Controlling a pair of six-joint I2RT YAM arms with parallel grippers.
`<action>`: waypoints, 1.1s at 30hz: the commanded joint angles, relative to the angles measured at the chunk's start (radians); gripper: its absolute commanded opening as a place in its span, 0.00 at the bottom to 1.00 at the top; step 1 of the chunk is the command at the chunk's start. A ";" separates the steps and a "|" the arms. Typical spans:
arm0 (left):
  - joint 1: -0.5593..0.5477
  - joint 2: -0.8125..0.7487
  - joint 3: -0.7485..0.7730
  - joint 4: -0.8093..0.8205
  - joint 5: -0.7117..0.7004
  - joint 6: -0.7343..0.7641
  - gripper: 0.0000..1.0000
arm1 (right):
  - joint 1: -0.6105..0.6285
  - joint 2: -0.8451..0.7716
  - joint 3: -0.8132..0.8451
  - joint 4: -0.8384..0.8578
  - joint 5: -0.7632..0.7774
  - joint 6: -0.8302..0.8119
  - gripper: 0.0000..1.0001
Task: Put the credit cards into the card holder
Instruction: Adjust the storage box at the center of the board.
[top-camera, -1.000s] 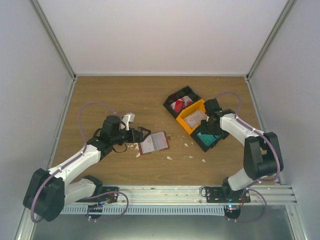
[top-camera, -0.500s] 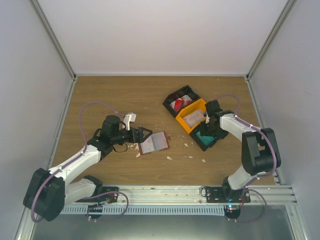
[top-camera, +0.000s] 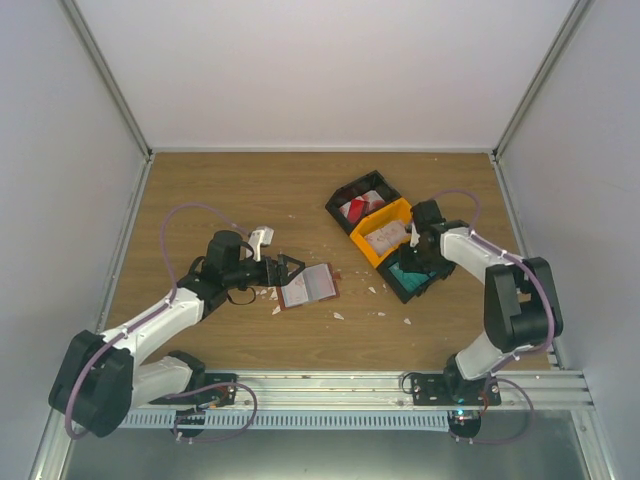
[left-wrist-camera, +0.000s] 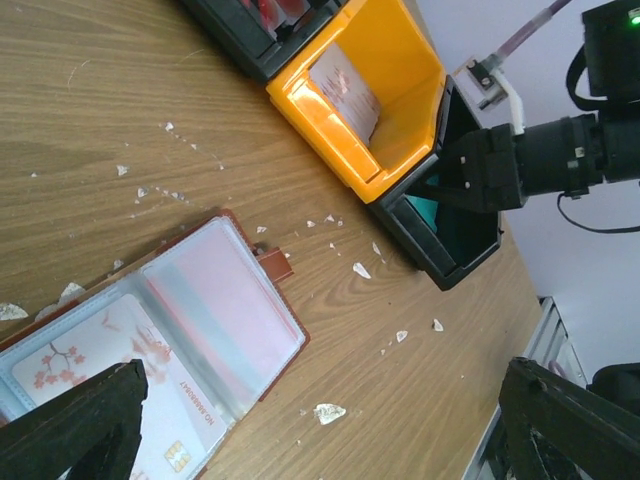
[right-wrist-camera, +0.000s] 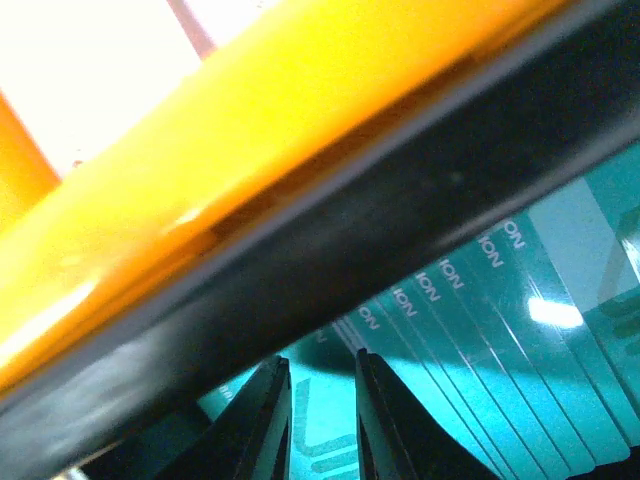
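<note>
right gripper (right-wrist-camera: 318, 410), jaws narrow, grip unclear, sits just above the teal plastic credit cards (right-wrist-camera: 480, 330) in the near black plastic bin (right-wrist-camera: 400, 230); the reddish-brown leather card holder (left-wrist-camera: 230, 310) lies left, by the wide-open left gripper (left-wrist-camera: 322, 405).

card holder (left-wrist-camera: 200, 320) cropped at edge, teal cards (right-wrist-camera: 470, 330) partly hidden

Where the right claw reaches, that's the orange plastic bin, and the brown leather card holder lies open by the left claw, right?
No: the right claw reaches into the black plastic bin of teal cards, as the right wrist view shows. The brown leather card holder does lie open by the left claw.
</note>
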 joint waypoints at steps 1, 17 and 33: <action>-0.004 0.017 0.022 0.042 0.002 0.009 0.96 | -0.007 -0.051 0.002 -0.017 -0.054 -0.003 0.18; -0.003 0.042 0.016 0.043 0.000 0.002 0.96 | -0.007 -0.026 -0.017 -0.008 -0.001 -0.012 0.35; -0.008 0.075 0.018 0.061 0.023 -0.008 0.95 | -0.007 -0.023 -0.026 0.008 -0.111 -0.036 0.19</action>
